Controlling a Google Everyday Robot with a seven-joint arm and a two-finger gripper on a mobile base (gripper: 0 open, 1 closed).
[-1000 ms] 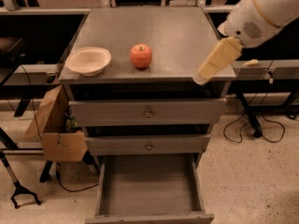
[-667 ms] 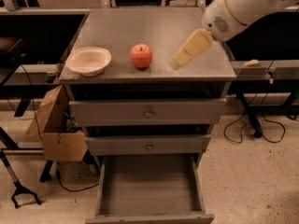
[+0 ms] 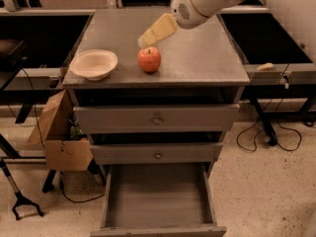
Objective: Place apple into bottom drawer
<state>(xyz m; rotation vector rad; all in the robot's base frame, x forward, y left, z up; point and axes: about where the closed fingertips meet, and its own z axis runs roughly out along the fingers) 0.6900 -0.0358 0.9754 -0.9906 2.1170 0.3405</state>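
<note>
The orange-red apple (image 3: pixel 149 59) stands on top of the grey cabinet (image 3: pixel 207 58), near its front edge. My gripper (image 3: pixel 147 37) comes in from the upper right on a white arm and hangs just above and behind the apple, its cream tip right over the apple's top. The bottom drawer (image 3: pixel 157 195) is pulled out below and shows a bare grey inside.
A shallow cream bowl (image 3: pixel 94 63) sits on the cabinet top left of the apple. Two upper drawers with brass knobs (image 3: pixel 157 118) are shut. A cardboard box (image 3: pixel 58 132) hangs at the cabinet's left side. Cables lie on the floor at the right.
My gripper has swung left across the cabinet top from the right front edge to just above the apple. The apple, bowl and drawers have not moved.
</note>
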